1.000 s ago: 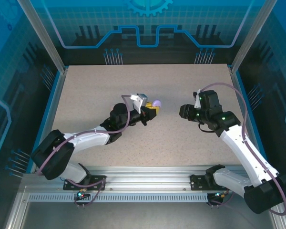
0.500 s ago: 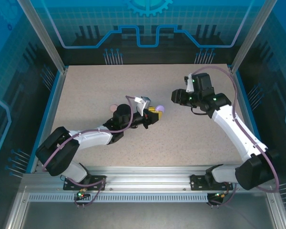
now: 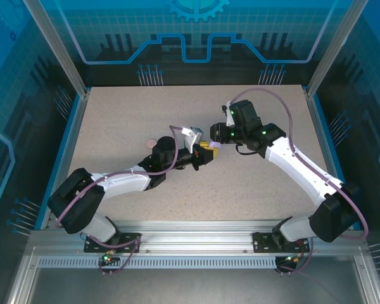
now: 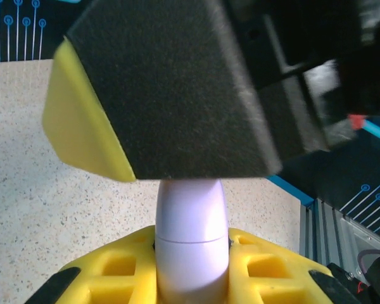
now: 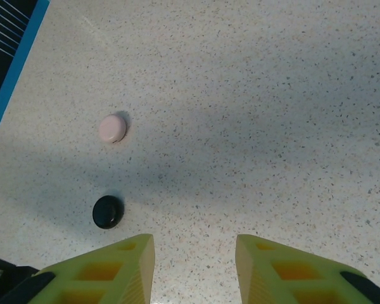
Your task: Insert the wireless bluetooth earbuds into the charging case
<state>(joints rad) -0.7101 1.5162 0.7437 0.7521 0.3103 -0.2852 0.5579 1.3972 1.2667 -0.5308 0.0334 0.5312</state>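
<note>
Broadly, the speckled worktop (image 3: 114,107) lies bare on every side of the two sets of jaws, which meet near its middle. Its blue edge strip (image 3: 73,136) and the frame posts are well apart from them, so there is free room all round.

The left arm (image 3: 114,183) reaches in low from its base, and the right arm (image 3: 297,168) arches over from the other side. The two sets of jaws stand close, almost tip to tip.

The left jaws are closed hard on the lavender case (image 4: 190,221). It stands edge-on between the yellow-and-black pads (image 4: 171,95), with its seam line showing just outside the grip.

The right jaws stand partly open with nothing between them. Only bare worktop shows in the gap between the yellow fingers (image 5: 107,272).

Ahead of the right jaws, the black case (image 5: 107,211) lies flat just beyond one fingertip. The pink case (image 5: 112,128) lies farther out on the same side, apart from the black one and nearer the blue edge. Both have clear worktop around them.
</note>
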